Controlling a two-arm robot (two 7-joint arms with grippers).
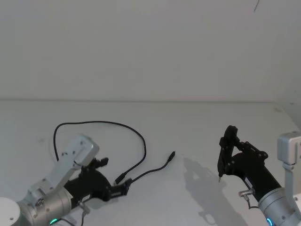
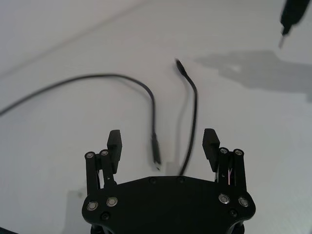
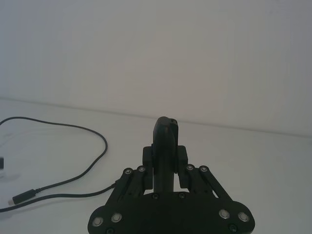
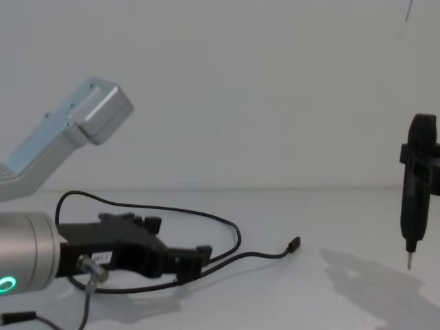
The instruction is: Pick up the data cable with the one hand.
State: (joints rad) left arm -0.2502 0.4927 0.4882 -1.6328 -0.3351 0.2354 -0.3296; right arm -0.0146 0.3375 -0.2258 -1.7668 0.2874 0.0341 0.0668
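Data cable [image 2: 196,105] between the spread jaws of the left gripper [image 2: 162,140].

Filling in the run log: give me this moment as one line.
pre-grasp | left gripper open, straddling data cable on table, not lifted | right gripper raised aside, shut on black pointed tool

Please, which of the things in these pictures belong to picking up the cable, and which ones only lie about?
Of the job:
data cable
left gripper, open, close to it

Lying about:
right gripper, off to the right, shut on a black pointed tool
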